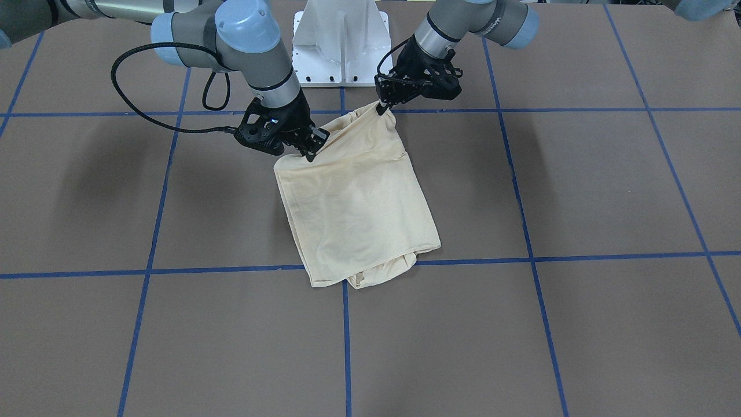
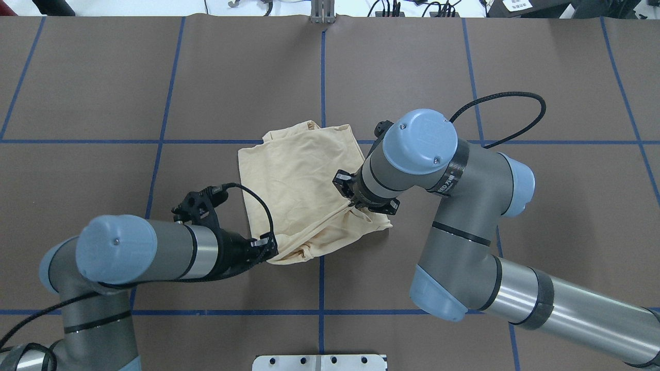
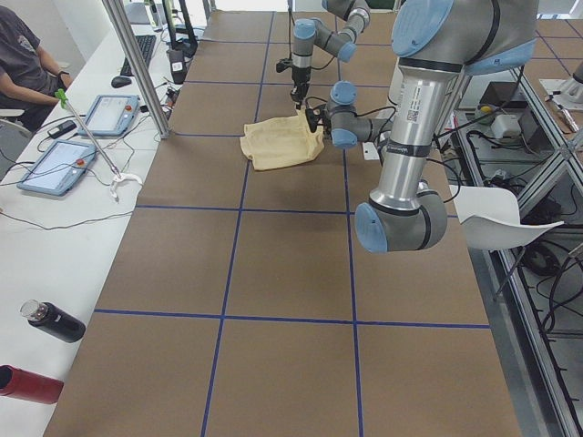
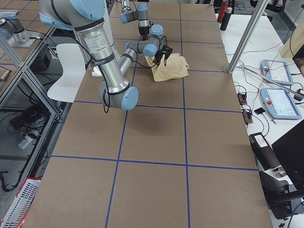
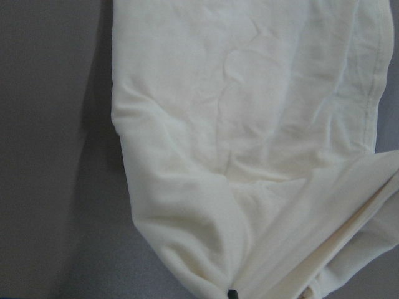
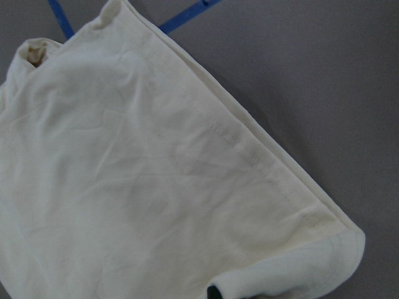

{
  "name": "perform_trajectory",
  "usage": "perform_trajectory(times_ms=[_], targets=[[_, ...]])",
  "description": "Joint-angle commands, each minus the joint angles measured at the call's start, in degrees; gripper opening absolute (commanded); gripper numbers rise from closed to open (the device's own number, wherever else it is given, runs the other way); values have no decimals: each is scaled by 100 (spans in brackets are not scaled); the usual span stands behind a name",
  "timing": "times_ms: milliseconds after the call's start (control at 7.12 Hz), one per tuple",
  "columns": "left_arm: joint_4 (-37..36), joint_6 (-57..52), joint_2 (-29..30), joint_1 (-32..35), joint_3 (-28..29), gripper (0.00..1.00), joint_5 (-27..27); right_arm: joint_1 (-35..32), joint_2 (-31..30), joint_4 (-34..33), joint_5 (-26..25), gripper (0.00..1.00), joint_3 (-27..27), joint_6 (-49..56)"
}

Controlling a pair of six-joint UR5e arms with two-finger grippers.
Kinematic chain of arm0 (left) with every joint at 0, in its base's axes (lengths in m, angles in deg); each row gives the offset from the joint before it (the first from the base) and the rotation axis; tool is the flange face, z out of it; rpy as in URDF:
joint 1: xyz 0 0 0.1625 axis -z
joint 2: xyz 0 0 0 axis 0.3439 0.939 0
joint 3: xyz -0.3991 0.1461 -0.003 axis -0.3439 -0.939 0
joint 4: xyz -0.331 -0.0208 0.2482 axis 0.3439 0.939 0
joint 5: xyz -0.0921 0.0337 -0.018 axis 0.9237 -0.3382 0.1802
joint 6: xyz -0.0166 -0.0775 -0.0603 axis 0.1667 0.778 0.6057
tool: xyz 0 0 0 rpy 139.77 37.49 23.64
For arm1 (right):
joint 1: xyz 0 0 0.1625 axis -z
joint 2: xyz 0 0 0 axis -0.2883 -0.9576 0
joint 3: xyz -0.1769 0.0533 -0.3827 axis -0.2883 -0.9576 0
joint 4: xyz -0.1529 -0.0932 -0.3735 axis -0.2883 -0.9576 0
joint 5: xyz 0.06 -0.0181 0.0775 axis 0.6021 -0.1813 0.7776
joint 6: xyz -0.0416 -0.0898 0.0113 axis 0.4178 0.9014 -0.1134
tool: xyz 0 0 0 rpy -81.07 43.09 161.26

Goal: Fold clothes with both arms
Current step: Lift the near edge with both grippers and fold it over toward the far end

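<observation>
The clothes are one pale cream shirt (image 1: 359,202), folded into a rough rectangle on the brown table; no print shows. It also appears in the overhead view (image 2: 296,175) and fills both wrist views (image 5: 249,124) (image 6: 124,187). My left gripper (image 1: 382,108) (image 2: 271,246) is shut on one corner of the edge nearest the robot base. My right gripper (image 1: 311,153) is shut on the other corner of that edge. Both corners are raised a little off the table, and the far end lies flat. In the overhead view the right wrist hides its fingertips.
The white pedestal base (image 1: 341,40) stands just behind the shirt. Blue tape lines (image 1: 347,347) grid the brown table. A side bench holds tablets (image 3: 64,164) and bottles (image 3: 55,320), with a person (image 3: 23,64) seated there. A white chair (image 3: 501,214) stands off the table.
</observation>
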Motion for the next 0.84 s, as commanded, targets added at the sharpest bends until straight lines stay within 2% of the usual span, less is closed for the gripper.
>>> perform_trajectory(times_ms=[0,140,421,702], targets=[[-156,-640,137,900,58,0,320,-271,403,-8,-5,0,-356,298],[-157,-808,312,1164,372,0,372,-394,788,10,4,0,-803,385],[-105,-992,900,1552,1425,0,452,-666,1204,1120,-5,0,-1953,395],[-17,-1292,1095,1834,1990,0,452,-860,1695,1371,-22,0,-2789,465]])
